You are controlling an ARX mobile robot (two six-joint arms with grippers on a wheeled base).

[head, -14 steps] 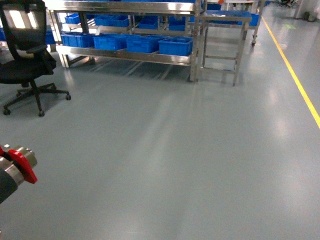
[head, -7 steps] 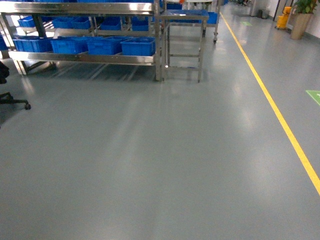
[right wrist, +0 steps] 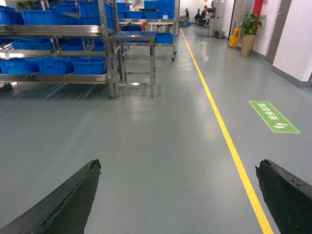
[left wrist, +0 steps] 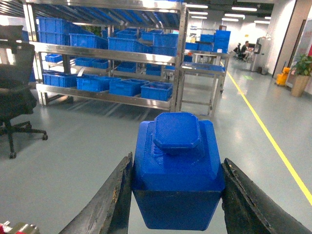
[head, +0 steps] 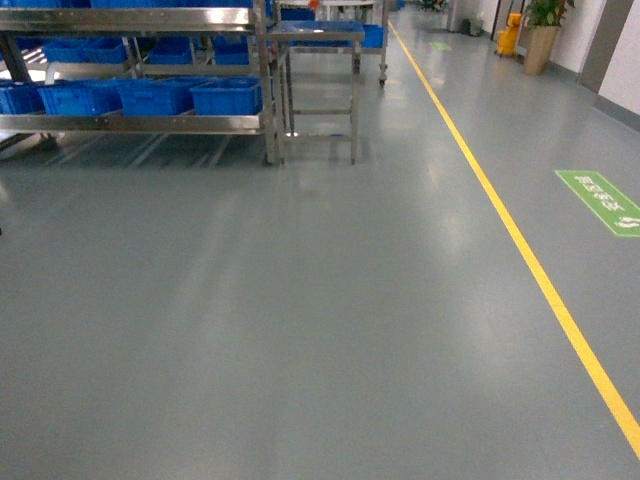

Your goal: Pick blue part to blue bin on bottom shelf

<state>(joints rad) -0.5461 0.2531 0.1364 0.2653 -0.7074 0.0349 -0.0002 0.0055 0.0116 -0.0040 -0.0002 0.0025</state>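
Note:
In the left wrist view my left gripper (left wrist: 178, 161) is shut on the blue part (left wrist: 178, 168), a chunky faceted block with a raised octagonal top, held above the floor. Far ahead stands the steel rack; its bottom shelf (left wrist: 107, 97) carries a row of blue bins (left wrist: 156, 90). In the head view the bottom shelf (head: 150, 124) and blue bins (head: 225, 96) sit at the upper left, several metres away. My right gripper (right wrist: 179, 163) is open over bare floor with nothing between its fingers. Neither gripper shows in the head view.
A small steel stand (head: 320, 40) adjoins the rack's right end. A yellow floor line (head: 520, 250) runs along the right, with a green floor sign (head: 600, 200) beyond it. A black office chair (left wrist: 14, 97) stands left of the rack. Grey floor lies between me and the rack.
The head view has swung to the right: the rack slid toward the left edge, and the office chair and the red-trimmed arm part dropped out of view. The green sign came in.

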